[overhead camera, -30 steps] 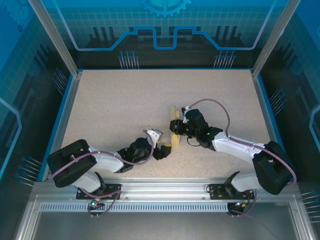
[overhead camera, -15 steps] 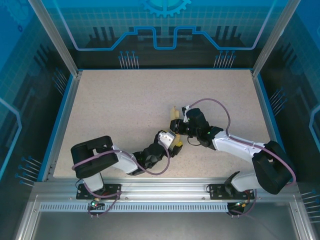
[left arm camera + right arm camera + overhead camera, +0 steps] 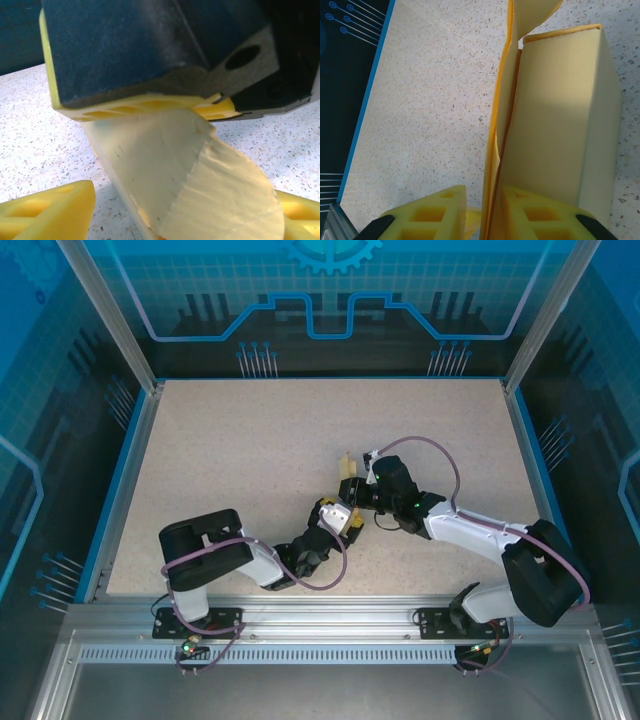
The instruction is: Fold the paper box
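At mid-counter (image 3: pixel 230 460), just right of ctr, the pale yellow paper box (image 3: pixel 346 467) sat partly folded btwn the two arms, its lower edge on the speckled surface. The right fingers (image 3: pixel 540 220) were set narrow, pinching a thin wall of the box, w/ a broad flat panel alongside and a rounded flap curling off the far end. The left fingers (image 3: pixel 45 210) were spread wide, one on each side of a creased, rounded flap, low over the counter; whether they touched the card could not be told. Seen from the left wrist, the right arm's dark finger mount (image 3: pixel 150 45) sat directly over the box, hiding its top edge. A purple cable (image 3: pixel 440 455) looped above the right arm. A blue rim (image 3: pixel 125 480) edged the counter, and an aluminium rail (image 3: pixel 330 620) ran along the near side.
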Motion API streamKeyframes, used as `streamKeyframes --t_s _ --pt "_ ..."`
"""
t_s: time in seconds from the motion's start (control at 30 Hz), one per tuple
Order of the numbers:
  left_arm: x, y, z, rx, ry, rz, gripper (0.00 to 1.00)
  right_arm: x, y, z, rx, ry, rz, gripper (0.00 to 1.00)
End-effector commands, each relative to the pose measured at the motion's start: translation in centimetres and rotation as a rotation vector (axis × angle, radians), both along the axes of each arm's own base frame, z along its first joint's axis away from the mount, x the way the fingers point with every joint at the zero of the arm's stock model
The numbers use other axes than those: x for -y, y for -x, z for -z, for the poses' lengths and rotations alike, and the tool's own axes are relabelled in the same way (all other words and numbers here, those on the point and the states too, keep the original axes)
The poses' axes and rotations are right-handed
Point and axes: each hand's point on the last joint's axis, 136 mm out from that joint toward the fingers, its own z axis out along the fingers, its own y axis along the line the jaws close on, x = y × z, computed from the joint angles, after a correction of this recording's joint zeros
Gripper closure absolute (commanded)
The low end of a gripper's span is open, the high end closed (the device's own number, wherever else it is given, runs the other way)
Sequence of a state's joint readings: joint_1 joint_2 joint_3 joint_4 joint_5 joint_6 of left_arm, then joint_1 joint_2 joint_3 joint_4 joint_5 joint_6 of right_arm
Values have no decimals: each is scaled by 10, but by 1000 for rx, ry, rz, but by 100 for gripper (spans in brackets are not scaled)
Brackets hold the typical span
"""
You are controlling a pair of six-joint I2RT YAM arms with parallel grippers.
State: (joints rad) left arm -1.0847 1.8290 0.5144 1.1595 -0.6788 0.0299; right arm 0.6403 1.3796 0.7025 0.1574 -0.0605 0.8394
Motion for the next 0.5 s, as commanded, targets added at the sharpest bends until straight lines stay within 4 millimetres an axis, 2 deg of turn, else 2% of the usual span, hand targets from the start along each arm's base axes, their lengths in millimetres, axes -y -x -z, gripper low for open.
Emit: streamKeyframes --t_s 0.0,0.47 --pt "1 -7 -15 55 42 -44 29 7 10 26 -99 44 8 74" --pt "-10 -6 -7 61 30 -27 45 8 7 19 -85 43 20 73"
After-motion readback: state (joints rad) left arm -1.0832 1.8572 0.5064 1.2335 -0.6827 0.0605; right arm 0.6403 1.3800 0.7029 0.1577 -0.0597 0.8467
